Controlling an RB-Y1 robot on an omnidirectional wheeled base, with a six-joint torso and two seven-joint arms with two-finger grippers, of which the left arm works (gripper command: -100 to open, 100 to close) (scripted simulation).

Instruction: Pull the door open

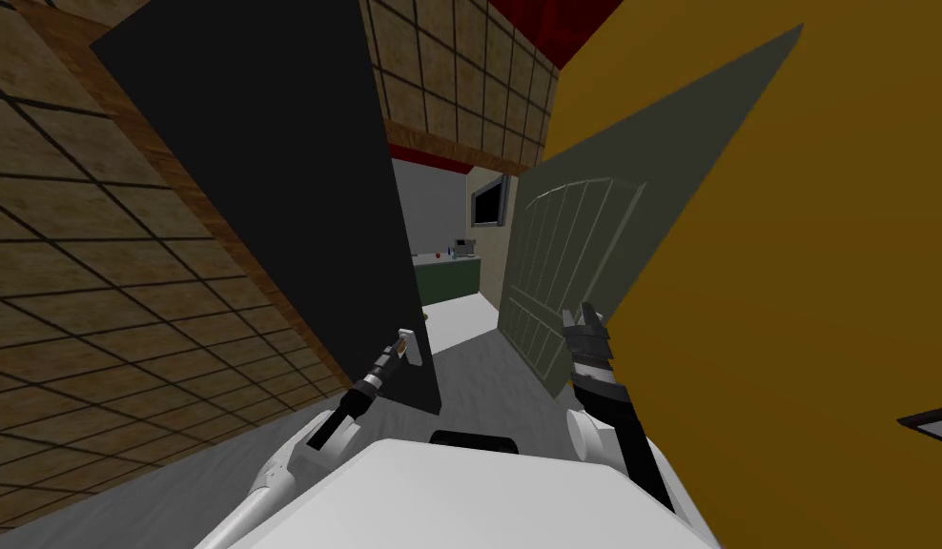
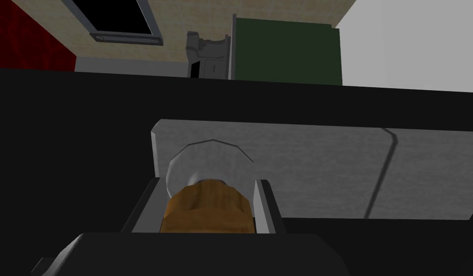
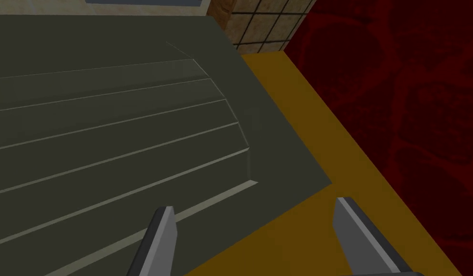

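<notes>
The door is a plain black slab standing ajar on our left. Near its free edge it bears a grey plate with a round collar and a brown, wood-grained knob. Our left gripper clamps that knob, one finger pressed on each side. Past the door's edge we see a green counter and a dark screen on the wall. Our right gripper hangs with fingers wide apart before a grey-green panelled door against a yellow wall.
</notes>
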